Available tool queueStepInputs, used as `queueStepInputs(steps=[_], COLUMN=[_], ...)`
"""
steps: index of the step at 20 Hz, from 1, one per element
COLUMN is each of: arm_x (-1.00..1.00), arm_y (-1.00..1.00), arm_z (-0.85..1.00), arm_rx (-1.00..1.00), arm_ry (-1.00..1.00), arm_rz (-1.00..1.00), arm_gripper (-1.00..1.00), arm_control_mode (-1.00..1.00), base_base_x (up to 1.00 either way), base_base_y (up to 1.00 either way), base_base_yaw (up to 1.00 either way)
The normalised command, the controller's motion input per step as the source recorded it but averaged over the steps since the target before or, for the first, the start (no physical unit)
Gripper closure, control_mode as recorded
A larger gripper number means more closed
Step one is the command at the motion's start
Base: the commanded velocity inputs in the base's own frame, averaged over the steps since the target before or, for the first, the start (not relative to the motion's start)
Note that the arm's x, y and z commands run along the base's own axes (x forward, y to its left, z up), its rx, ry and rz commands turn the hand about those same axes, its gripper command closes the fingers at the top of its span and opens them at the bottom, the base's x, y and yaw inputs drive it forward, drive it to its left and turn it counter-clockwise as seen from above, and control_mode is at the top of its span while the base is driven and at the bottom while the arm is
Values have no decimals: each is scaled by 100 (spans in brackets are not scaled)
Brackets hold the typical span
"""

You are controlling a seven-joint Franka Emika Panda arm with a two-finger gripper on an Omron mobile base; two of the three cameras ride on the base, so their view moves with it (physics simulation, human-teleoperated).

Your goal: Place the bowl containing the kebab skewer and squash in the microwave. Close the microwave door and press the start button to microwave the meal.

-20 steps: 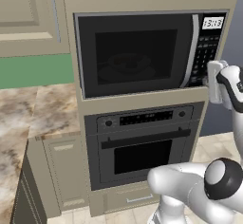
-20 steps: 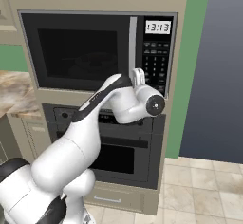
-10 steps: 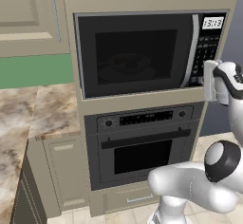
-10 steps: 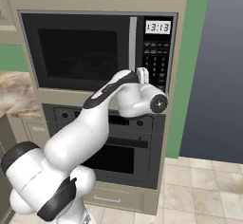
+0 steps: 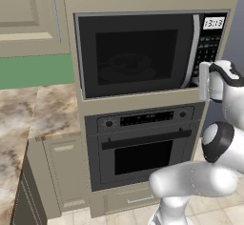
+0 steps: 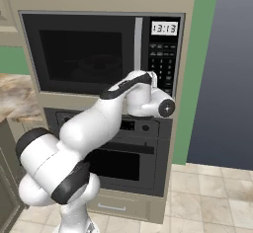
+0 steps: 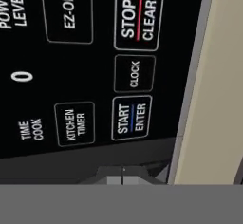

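- The microwave point(image 5: 143, 52) sits built into the cabinet wall, directly above the oven point(image 5: 143, 145).
- The microwave door point(image 5: 136, 55) is closed; through its dark glass the bowl point(image 5: 128, 63) shows faintly inside the microwave.
- The gripper point(image 7: 122, 176) is closed, its fingertips together, at the lower left of the microwave's keypad point(image 6: 162, 71).
- In the hand view the start button point(image 7: 132, 117) lies just above the fingertips, below the clock button point(image 7: 135, 73).
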Motion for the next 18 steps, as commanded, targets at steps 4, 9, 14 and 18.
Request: queueStepInputs(steps=[4, 9, 14, 18], arm_x=[51, 52, 57, 23], arm_y=[-19, -27, -22, 46], arm_z=[-24, -21, -18, -65], arm_rx=[0, 0, 0, -16], arm_ry=[0, 0, 0, -29], arm_rz=[-4, -6, -8, -34], arm_gripper=[100, 100, 100, 100], arm_control_mode=[-100, -100, -100, -100], base_base_x=[0, 0, 0, 0], base_base_y=[0, 0, 0, 0], base_base_yaw=[0, 0, 0, 0])
